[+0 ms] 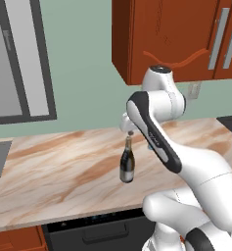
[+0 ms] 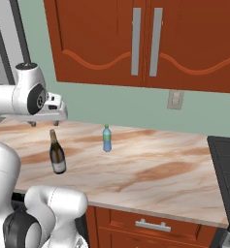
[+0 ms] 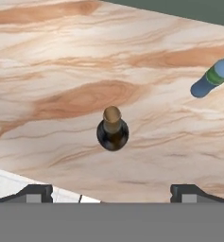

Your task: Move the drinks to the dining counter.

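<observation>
Hand view: gripper [image 3: 111,191] hovering above wine bottle [image 3: 113,129], jaws wide open, gripping nothing. Wine bottle and blue bottle [image 2: 106,138] standing on marble counter [image 2: 160,169]; neither lifted yet.

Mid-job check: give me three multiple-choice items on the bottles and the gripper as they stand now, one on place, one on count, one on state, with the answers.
1. Where is the two-finger gripper?
A. Above the dark wine bottle with the gold-foil neck
B. Over the small blue plastic bottle with the green band
C. Down at the drawer handle

2. How many bottles stand on the beige-brown veined marble counter?
A. One
B. Two
C. Three

3. What state is the gripper in?
A. Shut on the wine bottle's neck
B. Shut on the blue bottle
C. Open, holding nothing

Answers: 1 A, the hand view looks straight down on the wine bottle's gold top between the fingertips. 2 B, the right base view shows both upright and apart. 3 C, the fingertips stand wide apart, clear of the bottle.
</observation>
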Robot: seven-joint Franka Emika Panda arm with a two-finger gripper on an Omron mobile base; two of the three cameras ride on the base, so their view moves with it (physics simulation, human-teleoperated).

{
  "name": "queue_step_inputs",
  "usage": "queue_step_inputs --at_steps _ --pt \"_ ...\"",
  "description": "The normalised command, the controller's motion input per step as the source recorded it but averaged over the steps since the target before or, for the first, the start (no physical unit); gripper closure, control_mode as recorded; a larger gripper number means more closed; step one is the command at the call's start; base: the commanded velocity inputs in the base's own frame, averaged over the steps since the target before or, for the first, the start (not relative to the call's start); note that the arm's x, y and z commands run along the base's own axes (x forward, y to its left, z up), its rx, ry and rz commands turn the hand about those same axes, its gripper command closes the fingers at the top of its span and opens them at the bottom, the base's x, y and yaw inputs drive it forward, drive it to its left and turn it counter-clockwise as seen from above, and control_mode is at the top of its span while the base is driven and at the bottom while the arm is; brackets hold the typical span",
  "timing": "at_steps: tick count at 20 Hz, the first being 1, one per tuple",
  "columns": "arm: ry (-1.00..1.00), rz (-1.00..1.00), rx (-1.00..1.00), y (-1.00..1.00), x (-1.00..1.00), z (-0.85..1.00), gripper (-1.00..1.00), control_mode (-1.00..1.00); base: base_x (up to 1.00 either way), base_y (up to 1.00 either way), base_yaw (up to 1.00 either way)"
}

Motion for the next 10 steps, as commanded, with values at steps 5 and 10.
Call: queue_step_inputs --at_steps 5,10 --pt "0.0 0.07 -0.01 0.06 0.0 -0.13 -1.0 -1.0 0.0 0.0 0.0" --pt "0.0 0.07 -0.02 0.0 0.0 -0.17 -1.0 -1.0 0.0 0.0 0.0"
